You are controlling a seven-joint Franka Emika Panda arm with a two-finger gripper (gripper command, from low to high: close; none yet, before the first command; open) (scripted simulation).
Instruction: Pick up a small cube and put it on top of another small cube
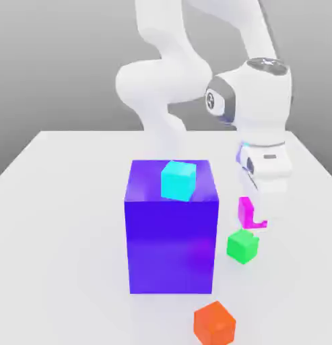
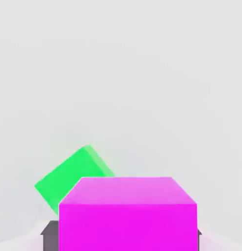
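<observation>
While the gripper (image 1: 251, 214) clamps the magenta cube (image 1: 246, 210), it hangs just above the green cube (image 1: 242, 245), beside the big blue block (image 1: 172, 242).

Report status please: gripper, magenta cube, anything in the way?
Gripper shut on magenta cube, held off the table. Green cube on table just below, top bare. Big blue block close beside.

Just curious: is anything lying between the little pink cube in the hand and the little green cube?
Nothing: in the hand view, the small magenta-pink cube overlaps the small green cube.
</observation>
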